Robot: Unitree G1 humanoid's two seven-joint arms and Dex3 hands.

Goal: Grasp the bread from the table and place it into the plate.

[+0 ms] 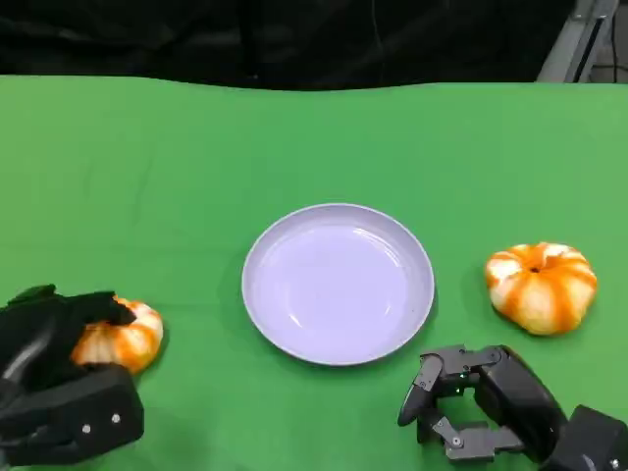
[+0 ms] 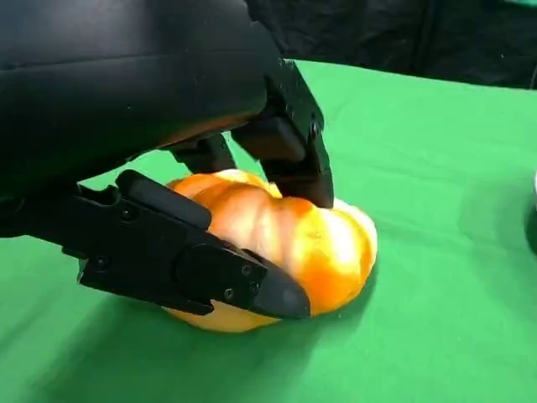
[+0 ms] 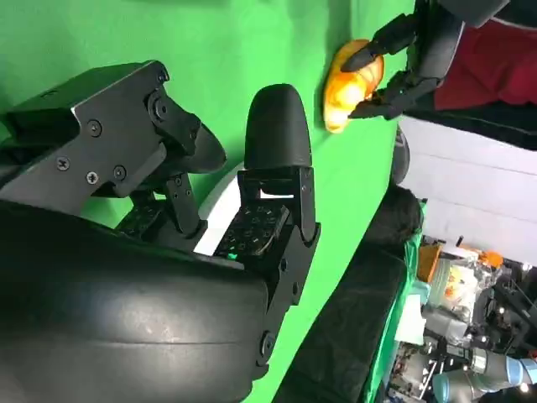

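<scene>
Two breads, one plate [image 1: 339, 283]. Left hand [image 1: 59, 378] is closing around the left bread [image 1: 123, 340]; right bread [image 1: 542, 286] lies untouched. Right hand [image 1: 481, 402] empty, fingers apart.

Matt green cloth over the table [image 1: 196, 157], smooth and slightly creased. Glossy, smooth pale plate [image 1: 339, 283], plastic or glazed by its sheen, catching soft highlights. Shiny glazed crust on the orange-and-white bread [image 2: 294, 243]; hard black plastic with small metal screws on the left hand [image 2: 168, 210].
</scene>
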